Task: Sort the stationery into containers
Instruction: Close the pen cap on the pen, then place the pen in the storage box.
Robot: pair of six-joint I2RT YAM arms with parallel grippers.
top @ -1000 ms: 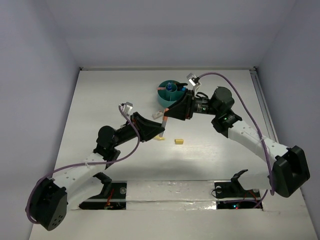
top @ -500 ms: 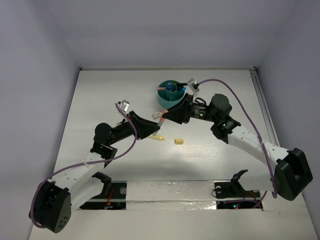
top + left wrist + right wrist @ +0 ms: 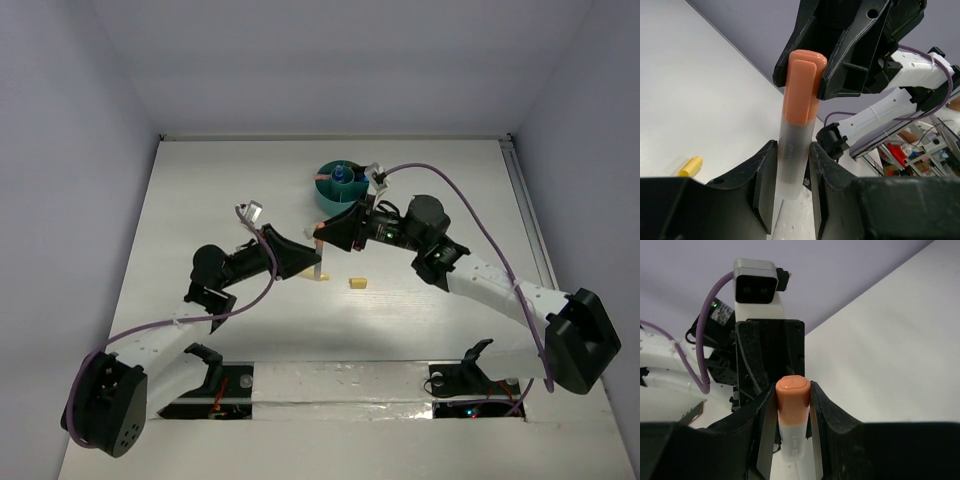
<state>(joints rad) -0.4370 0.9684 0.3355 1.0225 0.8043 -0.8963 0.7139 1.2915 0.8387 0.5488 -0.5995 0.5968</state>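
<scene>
the marker (image 3: 797, 125) hangs in the air over the middle of the bench (image 3: 200, 200), nearly upright and a little toward the far edge. both arms have it. the left gripper (image 3: 791, 156) is clamped on the frosted barrel low down. the right gripper (image 3: 791, 407) is closed on either side of the orange cap, and its pads look to be touching it.

it looks light, stiff and smooth, so it should take a firm pinch without bending. the plastic is likely slick, and it could swivel if held at one end only. the barrel is the safer hold. a cap can pull off if it carries the load, so i judge the right hold the weaker one once the left lets go.

the cup (image 3: 328, 202) stands near the far edge, just beyond the right gripper, with something blue in it. a yellow bit (image 3: 357, 283) lies on the bench nearer the front edge.

from above the two grippers don't overlap, so the marker shows between and beside them. its lower tip shows past the left fingers. the cup's near side is cut off by the right arm, and i can't make out which cells are filled. the print on the barrel is too small to read.
</scene>
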